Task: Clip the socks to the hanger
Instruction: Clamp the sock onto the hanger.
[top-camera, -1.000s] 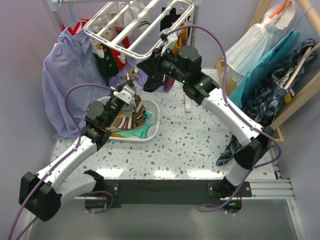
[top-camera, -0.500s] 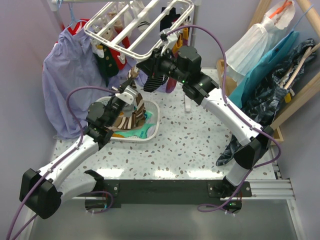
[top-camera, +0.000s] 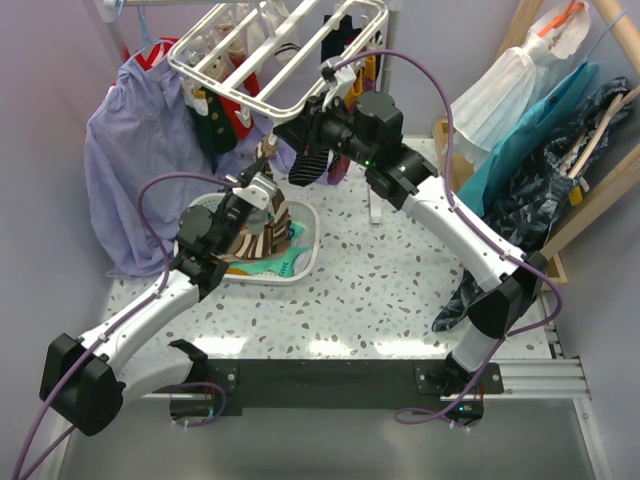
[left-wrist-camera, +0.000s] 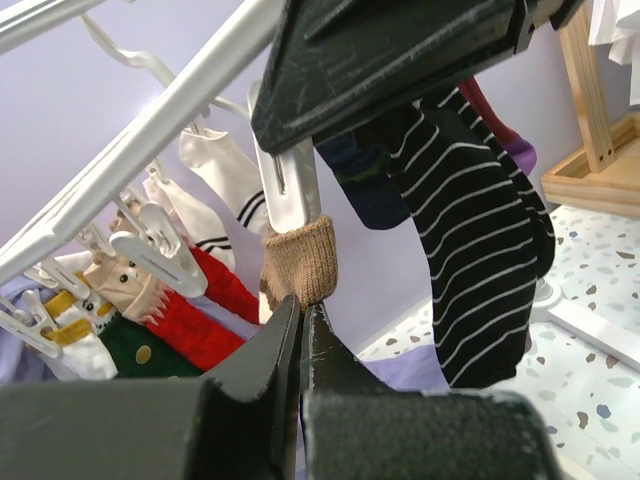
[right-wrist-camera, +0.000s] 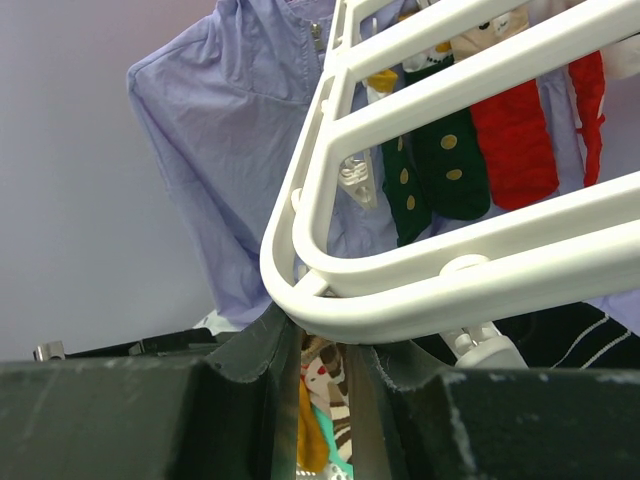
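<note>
The white hanger (top-camera: 235, 92) hangs tilted at the top, with several socks clipped on, among them red and green ones (top-camera: 220, 120). My right gripper (top-camera: 292, 122) is shut on the hanger's near rim (right-wrist-camera: 450, 290), which sits between the jaws of the right gripper (right-wrist-camera: 325, 340). A black-white striped sock (top-camera: 312, 165) hangs beside it. My left gripper (top-camera: 262, 188) is raised under the hanger. In the left wrist view its jaws (left-wrist-camera: 302, 305) are shut on the bottom of a tan sock cuff (left-wrist-camera: 300, 260), which sits in a white clip (left-wrist-camera: 290, 190). More socks (top-camera: 255, 245) lie in the basket.
The white basket (top-camera: 308, 250) stands on the speckled table under the left arm. A lavender shirt (top-camera: 140, 150) hangs at the back left. Clothes hang on a wooden rack (top-camera: 540, 150) at the right, and a dark cloth (top-camera: 462, 295) lies by the right arm.
My left gripper has moved a little up and to the right with the tan sock, towards the clip. The right gripper and the hanger have stayed put.
</note>
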